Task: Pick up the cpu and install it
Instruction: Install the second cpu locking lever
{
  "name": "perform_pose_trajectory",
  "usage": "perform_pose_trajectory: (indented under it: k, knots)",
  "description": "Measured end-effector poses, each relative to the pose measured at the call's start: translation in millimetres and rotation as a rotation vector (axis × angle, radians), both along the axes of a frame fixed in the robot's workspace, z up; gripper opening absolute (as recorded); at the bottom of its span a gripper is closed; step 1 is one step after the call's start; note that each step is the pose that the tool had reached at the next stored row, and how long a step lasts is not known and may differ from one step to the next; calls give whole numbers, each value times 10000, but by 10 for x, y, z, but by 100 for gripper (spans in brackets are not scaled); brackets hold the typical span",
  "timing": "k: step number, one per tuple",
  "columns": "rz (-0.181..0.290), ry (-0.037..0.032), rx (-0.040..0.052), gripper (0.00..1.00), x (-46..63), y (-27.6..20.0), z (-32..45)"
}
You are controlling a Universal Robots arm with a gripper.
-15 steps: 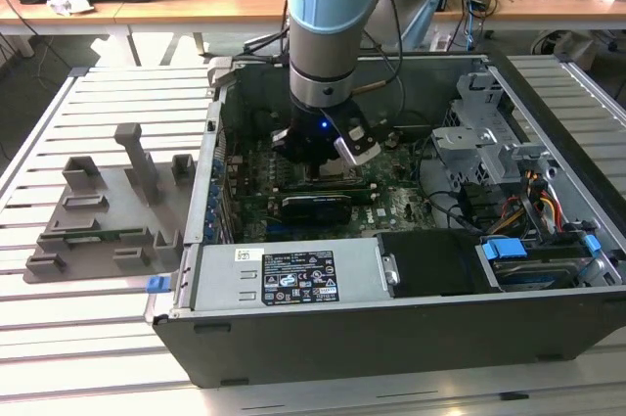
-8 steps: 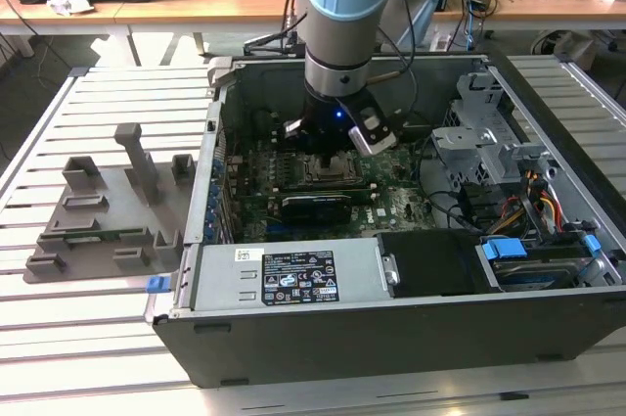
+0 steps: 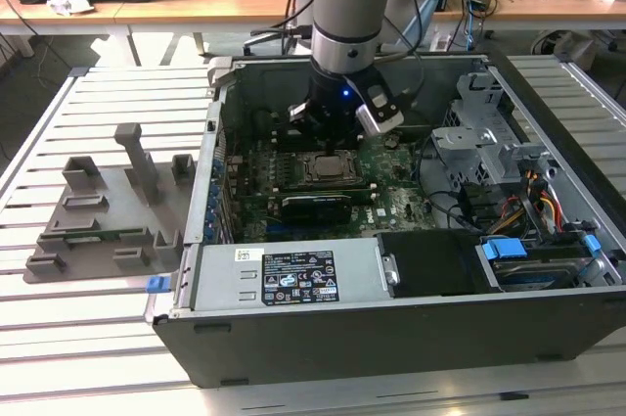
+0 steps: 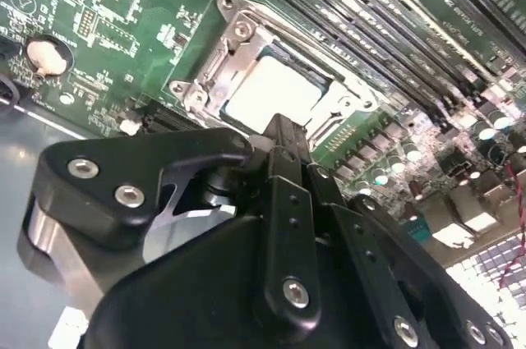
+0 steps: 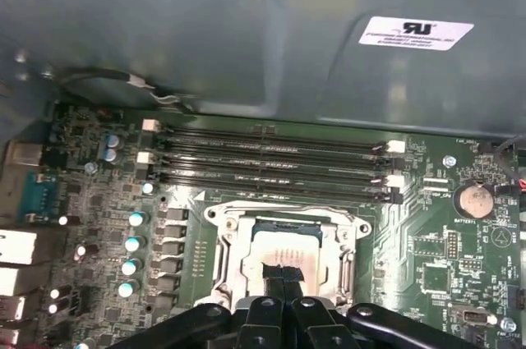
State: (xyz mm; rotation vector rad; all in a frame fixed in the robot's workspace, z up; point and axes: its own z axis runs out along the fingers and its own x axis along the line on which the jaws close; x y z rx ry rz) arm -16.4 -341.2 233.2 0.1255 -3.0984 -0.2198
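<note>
1. In the exterior view I see my arm reaching down into the open computer case (image 3: pixel 411 338), which lies on a slatted table (image 3: pixel 108 103).
2. The gripper (image 3: pixel 328 147) hangs directly above the socket frame (image 3: pixel 330 167) in the middle of the green motherboard (image 3: pixel 391 203).
3. The cpu (image 5: pixel 286 252) sits inside the socket frame; its silver top is visible in both wrist views, also here (image 4: pixel 275 93).
4. In the first wrist view the two black fingertips (image 5: pixel 279 273) are pressed together side by side, with no gap between them, and they end just over the near edge of the cpu. They hold nothing that I can see.
5. I cannot tell if the tips touch the chip or stay a little above it.
6. Four long memory slots (image 5: pixel 271 164) run beside the socket frame.
7. On the exterior view's left, the grey holder blocks (image 3: pixel 108 210) stand on the table, close beside the case.
</note>
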Motion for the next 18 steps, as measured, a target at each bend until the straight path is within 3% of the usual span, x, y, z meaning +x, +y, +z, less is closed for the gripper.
perform_pose_trajectory:
  k: [2, 3, 6, 8, 11, 16, 18]
  knots:
    - [-5, 63, -247, 11, 26, 65, -6]
    - [0, 68, -534, 11, 27, 113, -5]
    - [-4, 67, -1080, 11, 26, 132, -4]
    - [-5, 67, -1369, 11, 27, 137, 5]
    - [-6, 67, -1611, 11, 27, 148, 34]
    - [-5, 67, -1627, 11, 27, 149, 80]
    - [-6, 66, -1625, 11, 26, 149, 239]
